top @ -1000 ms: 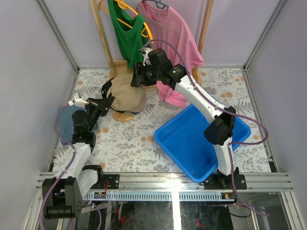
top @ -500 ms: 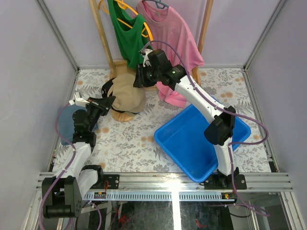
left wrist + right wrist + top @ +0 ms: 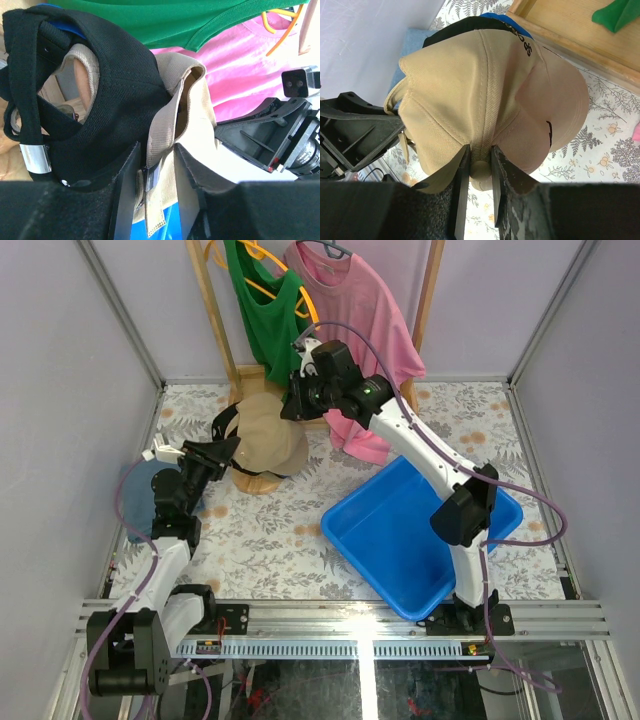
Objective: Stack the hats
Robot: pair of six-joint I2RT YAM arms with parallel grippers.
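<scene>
Hats sit stacked on the wooden stand in the upper left of the counter, tan hat over black hat. Right gripper clenches the tan hat's crown button; left gripper straddles its back strap, grip impossible to tell.
</scene>
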